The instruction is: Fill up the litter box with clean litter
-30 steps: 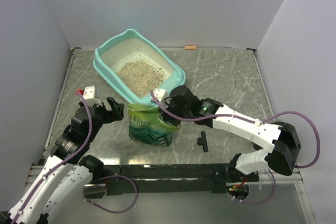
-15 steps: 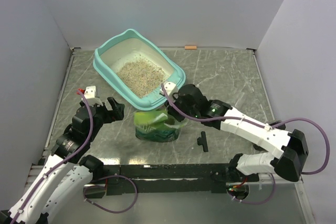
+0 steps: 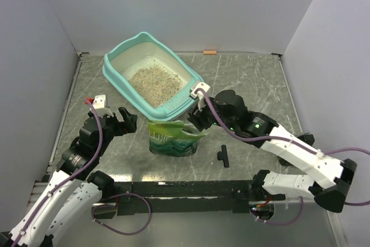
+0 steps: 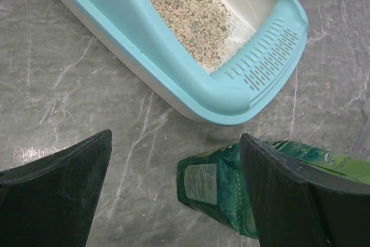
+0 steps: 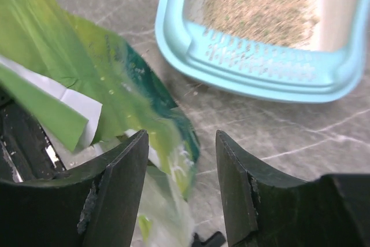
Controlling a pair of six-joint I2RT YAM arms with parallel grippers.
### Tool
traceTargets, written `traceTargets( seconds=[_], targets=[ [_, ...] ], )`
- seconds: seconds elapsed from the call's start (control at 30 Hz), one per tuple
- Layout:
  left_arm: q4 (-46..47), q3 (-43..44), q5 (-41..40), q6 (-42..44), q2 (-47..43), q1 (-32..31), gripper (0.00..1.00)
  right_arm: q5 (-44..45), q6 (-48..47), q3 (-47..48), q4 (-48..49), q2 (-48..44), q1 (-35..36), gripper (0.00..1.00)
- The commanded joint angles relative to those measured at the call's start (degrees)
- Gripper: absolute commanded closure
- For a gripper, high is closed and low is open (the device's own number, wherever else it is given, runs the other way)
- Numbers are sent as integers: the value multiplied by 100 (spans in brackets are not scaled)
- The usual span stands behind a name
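The teal litter box (image 3: 193, 88) stands at the back left of the table, a patch of beige clean litter (image 3: 154, 80) on its white floor. A green pouch (image 3: 172, 137) rests on the table just in front of it. My right gripper (image 3: 194, 121) hovers at the pouch's right top edge, jaws open, gripping nothing. In the right wrist view the pouch (image 5: 110, 91) lies below and left of the gripper (image 5: 182, 138), with the litter box (image 5: 254, 76) beyond. My left gripper (image 3: 128, 118) stays wide open left of the pouch (image 4: 228, 186), facing the litter box (image 4: 231, 93) and litter (image 4: 185, 10).
A small black T-shaped part (image 3: 223, 155) lies on the table right of the pouch. A little orange piece (image 3: 210, 52) sits at the back wall. Pale walls enclose the marbled table (image 3: 248, 79) on three sides.
My right gripper opened, let go of the green pouch and drew back to the right. The pouch settled lower onto the table. The left arm has not moved.
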Motion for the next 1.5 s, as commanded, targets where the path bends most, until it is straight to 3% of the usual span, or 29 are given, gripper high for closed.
traceTargets(
  seconds=[0.0, 0.03, 0.07, 0.13, 0.17, 0.23, 0.27, 0.3, 1.37, 1.47],
  targets=[
    [132, 10, 72, 57, -27, -16, 4, 341, -266, 434, -494, -539, -18, 44],
    [132, 10, 72, 57, -27, -16, 4, 323, -310, 426, -591, -600, -18, 47],
    [132, 10, 72, 57, -27, -16, 4, 279, -336, 417, -670, -688, -26, 58],
    [132, 10, 81, 57, -10, -16, 4, 235, -337, 408, -890, -750, -26, 68],
    [132, 10, 81, 57, -19, -7, 4, 235, -328, 382, -934, -794, -18, 80],
    [123, 10, 81, 57, -19, -16, 4, -72, -310, 320, -987, -847, -18, 88],
    [123, 10, 81, 57, -36, -16, 4, -116, -284, 233, -961, -891, -9, 99],
    [123, 10, 72, 48, -27, -16, 4, -212, -284, 189, -944, -908, -9, 100],
    [132, 1, 98, 57, -10, -16, 4, -1276, 42, -392, -12, 313, 9, 100],
    [123, 1, 98, 65, -1, -16, 4, -1329, 41, -374, -12, 418, -9, 84]
  ],
)
